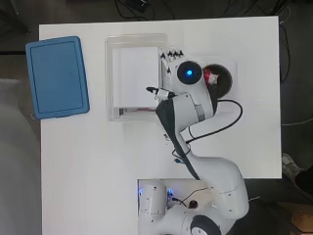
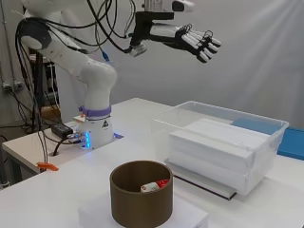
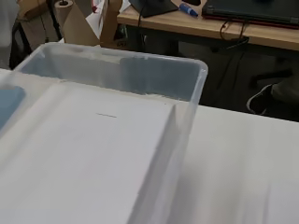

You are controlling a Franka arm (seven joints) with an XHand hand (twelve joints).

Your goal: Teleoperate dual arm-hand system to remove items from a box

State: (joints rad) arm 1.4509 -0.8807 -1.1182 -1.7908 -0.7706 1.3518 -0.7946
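A: Box first. Where does it sit?

B: Clear plastic box [image 2: 223, 142] on the white table [image 1: 98, 161], right of the blue lid [image 1: 57, 77] in the overhead view. A white block [image 1: 136, 76] fills most of its floor; from the side it reads as stacked white slabs.

A: Anything removed?

B: A small red-and-white item [image 2: 153, 186] lies inside the brown round container [image 2: 141, 194], which stands on a flat white pad [image 2: 190, 219], apart from the box, on the side opposite the lid.

A: The hand?

B: Hand [image 2: 190, 42] high above the table, over the box's near edge, touching nothing. Fingers [image 2: 205, 45] stretched out almost straight, slightly spread, holding nothing.

A: Wrist camera?

B: It looks down on the box's rim and corner [image 3: 196, 74], the white block inside, bare table beside. Desk clutter in the room behind.
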